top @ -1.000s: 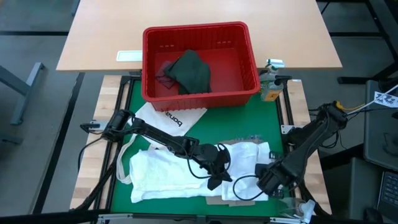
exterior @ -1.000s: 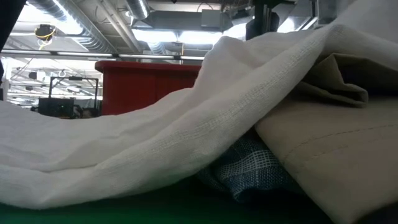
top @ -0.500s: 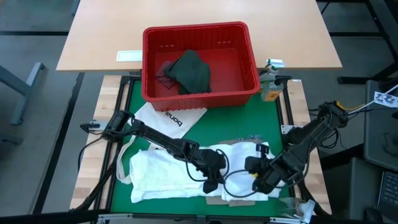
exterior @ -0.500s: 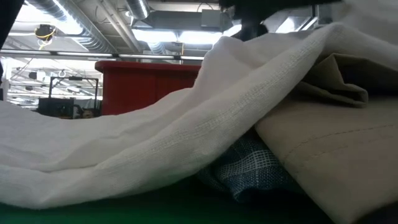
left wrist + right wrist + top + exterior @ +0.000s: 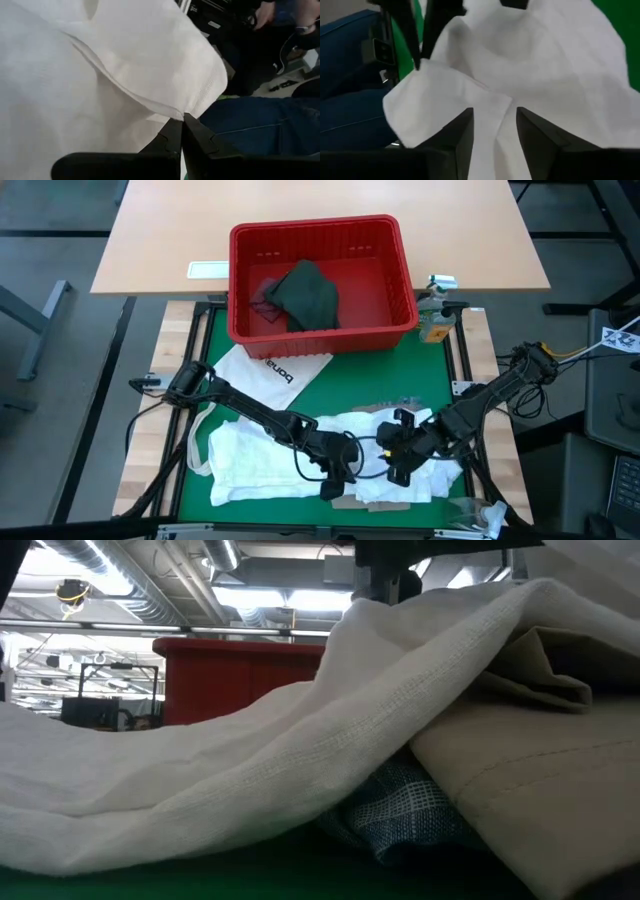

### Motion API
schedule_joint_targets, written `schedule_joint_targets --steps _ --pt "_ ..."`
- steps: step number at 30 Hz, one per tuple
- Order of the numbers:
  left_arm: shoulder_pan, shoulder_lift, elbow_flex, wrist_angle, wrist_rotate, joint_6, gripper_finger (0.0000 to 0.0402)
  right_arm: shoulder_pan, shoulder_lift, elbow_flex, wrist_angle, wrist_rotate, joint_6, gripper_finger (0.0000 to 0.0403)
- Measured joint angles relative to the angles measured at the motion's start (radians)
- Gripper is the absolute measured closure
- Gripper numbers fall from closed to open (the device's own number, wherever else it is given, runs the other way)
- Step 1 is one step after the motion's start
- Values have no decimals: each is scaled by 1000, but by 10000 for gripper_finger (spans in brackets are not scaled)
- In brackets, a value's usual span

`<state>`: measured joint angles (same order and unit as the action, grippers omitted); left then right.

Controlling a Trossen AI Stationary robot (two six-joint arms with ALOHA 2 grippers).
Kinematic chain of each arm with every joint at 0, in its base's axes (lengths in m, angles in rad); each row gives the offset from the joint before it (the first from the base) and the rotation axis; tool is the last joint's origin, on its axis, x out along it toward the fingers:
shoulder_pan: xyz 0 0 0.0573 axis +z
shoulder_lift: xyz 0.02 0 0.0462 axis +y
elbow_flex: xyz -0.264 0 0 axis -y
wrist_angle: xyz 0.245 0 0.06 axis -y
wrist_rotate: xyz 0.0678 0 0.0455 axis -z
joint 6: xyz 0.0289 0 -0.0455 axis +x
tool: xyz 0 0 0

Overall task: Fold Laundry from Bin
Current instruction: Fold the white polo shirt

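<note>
The large white shirt (image 5: 270,455) lies spread on the green mat; in the low view, the white shirt (image 5: 250,770) drapes over a tan shirt (image 5: 540,770) and a blue-checked cloth (image 5: 410,810). My left gripper (image 5: 335,477) is shut on the white shirt near its right part. My right gripper (image 5: 395,457) stands open just right of it, its fingers (image 5: 460,135) over the white cloth; whether they touch it I cannot tell. The red bin (image 5: 400,275) stands at the far side and holds a dark green-grey top (image 5: 305,295). My left gripper pinches a hemmed corner (image 5: 192,111) of the white shirt between its two fingertips. The fingers come slanting down from the table's left. That corner (image 5: 420,70) is raised a little; the shirt's remaining cloth lies slack on the mat.
A white tote bag with black lettering (image 5: 270,368) lies between the bin and the shirt, its strap (image 5: 195,442) looping at the left. A small bottle (image 5: 435,320) stands right of the bin. A light wooden table (image 5: 160,240) lies beyond.
My right gripper has gone up and toward the table's left, from the shirt's near right corner to a spot close beside my left gripper. My left gripper has shifted a little toward the near edge, still shut on the white cloth.
</note>
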<state>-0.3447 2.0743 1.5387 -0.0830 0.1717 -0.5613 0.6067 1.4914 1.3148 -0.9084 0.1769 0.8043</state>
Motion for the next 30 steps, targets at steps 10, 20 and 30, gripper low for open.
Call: schedule_joint_targets --steps 10,20,30 --pt "-1 0 0 0 -8 21 401 -40 70 0 -6 -38 -236 252" --pt "-1 0 0 0 -7 23 401 -40 122 0 -6 -38 -466 252" --pt "-1 0 0 -3 -7 24 401 -80 183 0 0 -98 -544 252"
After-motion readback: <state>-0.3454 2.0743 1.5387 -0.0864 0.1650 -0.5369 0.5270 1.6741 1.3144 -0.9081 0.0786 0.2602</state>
